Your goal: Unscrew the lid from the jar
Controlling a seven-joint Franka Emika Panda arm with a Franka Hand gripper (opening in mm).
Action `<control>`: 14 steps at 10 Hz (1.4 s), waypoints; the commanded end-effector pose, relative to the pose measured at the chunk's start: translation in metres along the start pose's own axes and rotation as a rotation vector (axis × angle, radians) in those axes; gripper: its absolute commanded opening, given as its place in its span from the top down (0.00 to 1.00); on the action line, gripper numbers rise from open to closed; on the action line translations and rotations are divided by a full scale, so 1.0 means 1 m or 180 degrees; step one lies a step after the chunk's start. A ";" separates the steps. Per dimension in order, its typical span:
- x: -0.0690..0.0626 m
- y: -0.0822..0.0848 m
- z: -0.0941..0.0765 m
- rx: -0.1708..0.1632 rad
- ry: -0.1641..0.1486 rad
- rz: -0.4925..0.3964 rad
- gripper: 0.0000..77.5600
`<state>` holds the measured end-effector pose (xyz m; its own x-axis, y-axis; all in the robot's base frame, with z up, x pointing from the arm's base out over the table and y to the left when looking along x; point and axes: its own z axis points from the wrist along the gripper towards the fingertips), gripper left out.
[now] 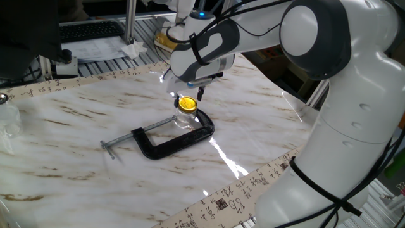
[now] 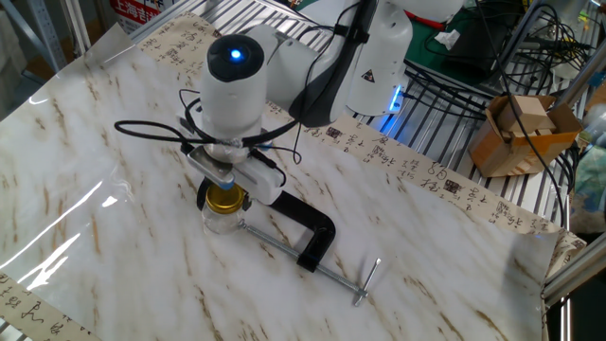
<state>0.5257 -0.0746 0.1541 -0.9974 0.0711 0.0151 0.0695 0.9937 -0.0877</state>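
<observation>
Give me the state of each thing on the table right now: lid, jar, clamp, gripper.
lid: seated on the jar, not lifted off.
jar: upright on the table, held in the C-clamp's opening.
C-clamp: lying flat, screw handle pointing away from the jar.
gripper: just above the lid, fingers either side; open, not gripping it.

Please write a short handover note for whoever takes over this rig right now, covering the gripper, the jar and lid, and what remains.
Gripper: just above the small round yellow screw lid; it is fully open and does not grip the lid.
Small clear glass jar: upright on the marble table, held in the black C-clamp.
Done: nothing visible; the lid sits on the jar.
Left: grip the lid, unscrew it, lift it off.
</observation>
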 end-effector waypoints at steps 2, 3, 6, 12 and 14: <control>0.005 -0.011 -0.010 -0.0249 -0.0009 0.1307 0.00; 0.007 -0.014 -0.009 -0.0268 -0.0012 0.1654 0.00; 0.010 -0.018 -0.008 -0.0356 0.0064 0.2944 0.00; 0.013 -0.018 -0.009 -0.0587 0.0070 0.4183 0.00; 0.013 -0.018 -0.009 -0.0677 0.0050 0.4431 0.00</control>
<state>0.5191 -0.0833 0.1609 -0.7889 0.6144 0.0128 0.6143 0.7890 -0.0104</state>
